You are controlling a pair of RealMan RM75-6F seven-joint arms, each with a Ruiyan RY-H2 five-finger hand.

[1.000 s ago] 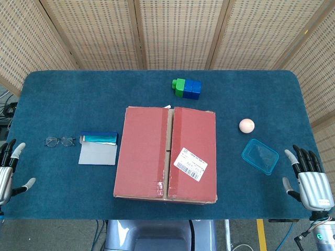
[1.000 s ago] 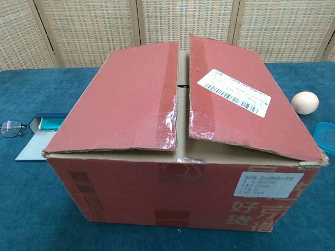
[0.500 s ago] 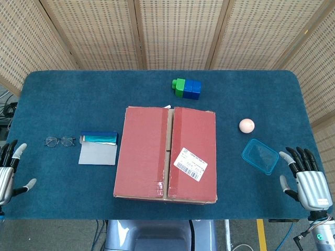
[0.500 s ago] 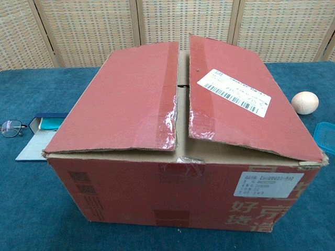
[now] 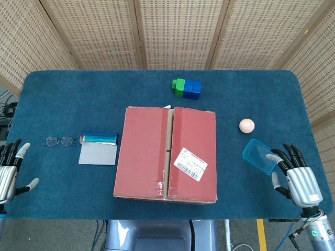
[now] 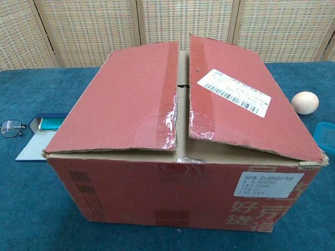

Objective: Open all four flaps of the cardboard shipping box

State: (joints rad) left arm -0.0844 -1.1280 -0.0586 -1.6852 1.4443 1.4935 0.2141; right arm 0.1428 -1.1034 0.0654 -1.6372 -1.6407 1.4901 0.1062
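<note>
Head view showed the red cardboard shipping box [image 5: 165, 153] at the table's middle, both top flaps down. Left hand [image 5: 9, 171] and right hand [image 5: 294, 173] hovered empty, the left's fingers spread, the right's half-closed, at opposite edges.

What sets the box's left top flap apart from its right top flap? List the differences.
1. The right flap carries a white barcode label; the left flap has no label.
2. In the chest view, the right flap's near corner sits raised above the box rim, while the left flap lies lower.

Both are red cardboard, still folded down, with shiny tape along the centre seam.
</note>
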